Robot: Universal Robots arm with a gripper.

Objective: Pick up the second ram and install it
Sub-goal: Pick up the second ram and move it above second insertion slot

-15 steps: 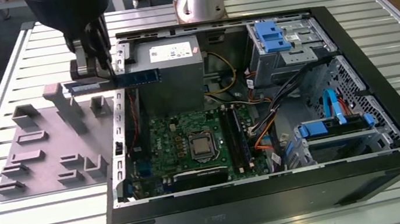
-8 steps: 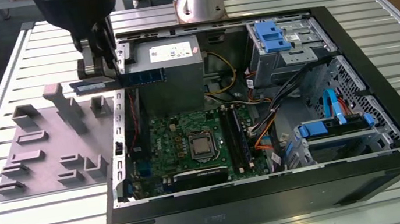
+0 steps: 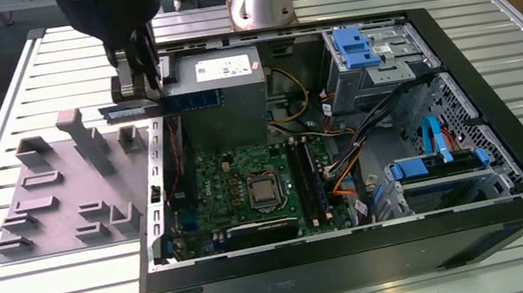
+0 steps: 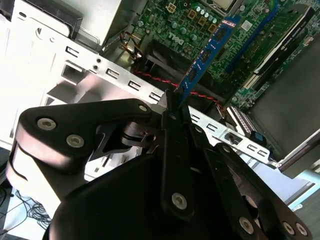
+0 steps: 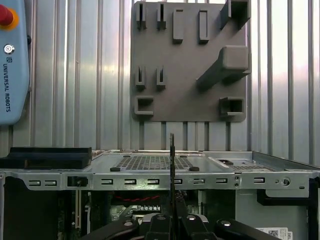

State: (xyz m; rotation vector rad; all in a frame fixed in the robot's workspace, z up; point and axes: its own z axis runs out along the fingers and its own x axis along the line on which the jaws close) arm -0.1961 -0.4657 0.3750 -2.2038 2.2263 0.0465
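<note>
My gripper (image 3: 143, 95) is shut on the second ram (image 3: 184, 102), a dark blue-green stick with black chips. I hold it level in the air above the open computer case's wall at the exterior view's left. In the second wrist view the second ram (image 4: 207, 52) sticks out from my gripper (image 4: 172, 106) over the green motherboard (image 4: 187, 20). In the first wrist view the stick (image 5: 172, 160) shows edge-on above my gripper (image 5: 172, 216). The motherboard (image 3: 236, 184) with its long black slots (image 3: 309, 182) lies lower in the case.
The grey holder tray (image 3: 58, 194) lies on the slatted table beside the case, also in the first wrist view (image 5: 190, 70). Inside the case are a power supply (image 3: 225, 109), blue drive brackets (image 3: 361, 48) and loose cables (image 3: 345, 158). A pendant (image 5: 12, 65) lies on the table.
</note>
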